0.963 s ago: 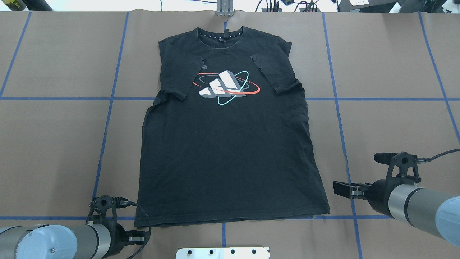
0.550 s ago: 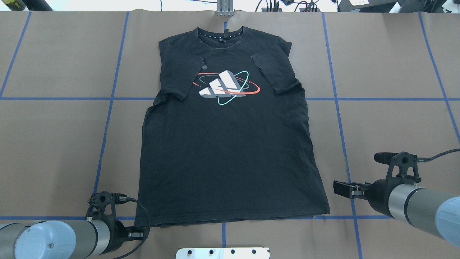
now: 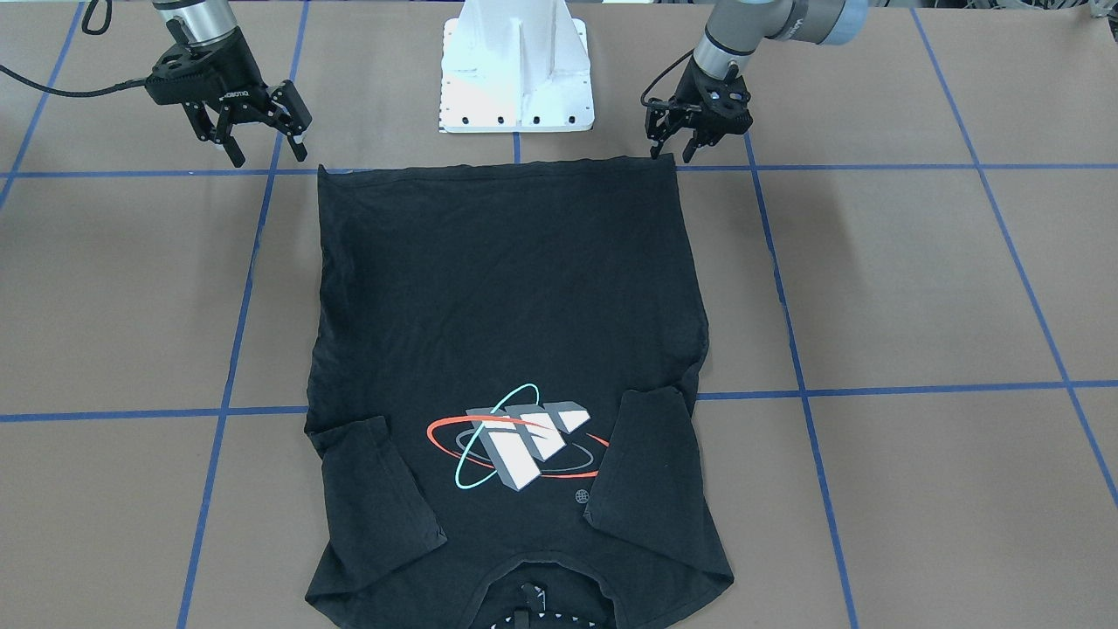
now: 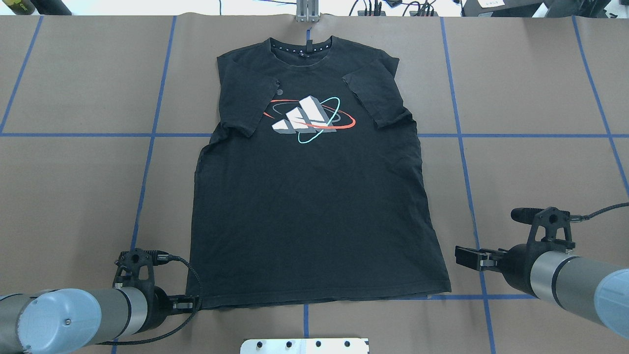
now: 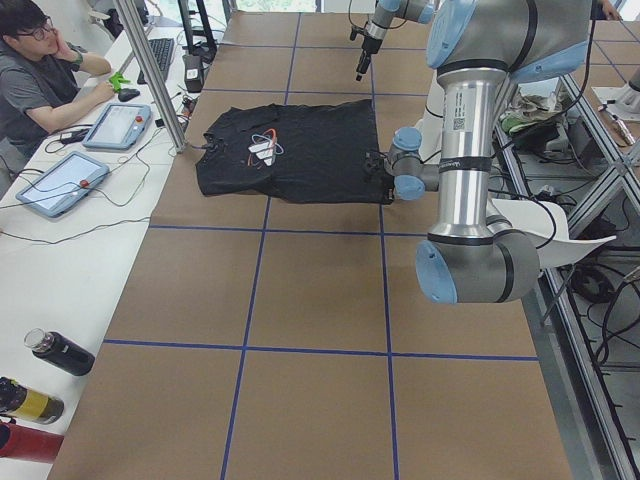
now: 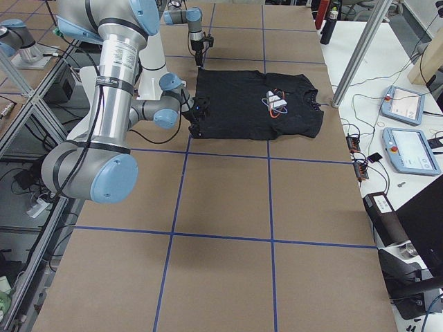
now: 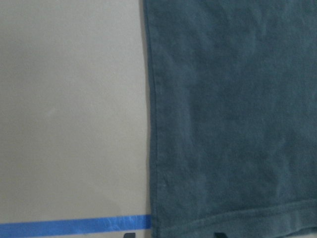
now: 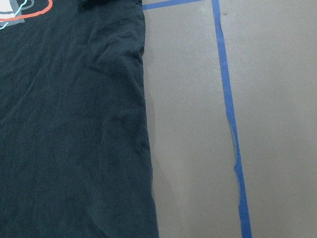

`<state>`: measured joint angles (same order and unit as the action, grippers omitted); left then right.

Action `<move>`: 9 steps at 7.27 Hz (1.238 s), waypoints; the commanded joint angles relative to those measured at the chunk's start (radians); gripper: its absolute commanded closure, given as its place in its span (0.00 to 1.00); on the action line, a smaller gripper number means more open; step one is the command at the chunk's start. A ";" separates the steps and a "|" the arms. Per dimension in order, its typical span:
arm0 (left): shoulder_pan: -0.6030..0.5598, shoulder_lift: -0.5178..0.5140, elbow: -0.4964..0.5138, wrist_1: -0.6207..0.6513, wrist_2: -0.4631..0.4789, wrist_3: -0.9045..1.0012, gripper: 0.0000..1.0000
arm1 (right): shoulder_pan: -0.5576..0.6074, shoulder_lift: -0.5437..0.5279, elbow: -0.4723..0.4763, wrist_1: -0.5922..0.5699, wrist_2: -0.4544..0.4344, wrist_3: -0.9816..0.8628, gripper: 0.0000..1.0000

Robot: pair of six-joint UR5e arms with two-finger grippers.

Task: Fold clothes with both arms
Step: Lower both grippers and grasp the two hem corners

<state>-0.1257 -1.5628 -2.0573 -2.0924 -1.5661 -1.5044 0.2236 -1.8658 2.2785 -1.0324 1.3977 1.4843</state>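
The black T-shirt (image 4: pixel 314 216) lies flat and face up on the brown table, collar at the far edge, both sleeves folded in over the chest beside the graphic (image 4: pixel 307 118). My left gripper (image 4: pixel 191 305) is open and low at the hem's near-left corner; in the front-facing view (image 3: pixel 671 152) its fingers straddle that corner. The left wrist view shows the shirt's side edge and hem (image 7: pixel 233 124) close up. My right gripper (image 3: pixel 269 157) is open and empty, standing off the shirt's right hem corner (image 4: pixel 462 258). The right wrist view shows the shirt's side edge (image 8: pixel 69 124).
The white bolted pedestal (image 3: pixel 517 70) stands just behind the hem. Blue tape lines (image 4: pixel 462 147) grid the table. A metal post (image 4: pixel 307 12) stands past the collar. An operator (image 5: pixel 40 70) sits with tablets (image 5: pixel 118 125) at the far side.
My left gripper has moved forward, reaching the hem's left corner. The right arm and the shirt have hardly moved.
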 commanded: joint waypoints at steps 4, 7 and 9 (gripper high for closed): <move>0.002 -0.042 0.037 -0.002 -0.002 0.000 0.60 | 0.000 0.001 -0.001 0.000 0.000 0.001 0.00; -0.006 -0.027 0.020 0.002 0.001 0.001 1.00 | 0.000 0.008 -0.001 0.000 0.000 0.001 0.00; -0.028 -0.026 0.019 0.009 0.001 0.004 1.00 | -0.001 0.008 -0.013 0.000 0.000 0.001 0.00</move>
<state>-0.1433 -1.5903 -2.0380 -2.0879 -1.5650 -1.5019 0.2237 -1.8590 2.2738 -1.0324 1.3974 1.4848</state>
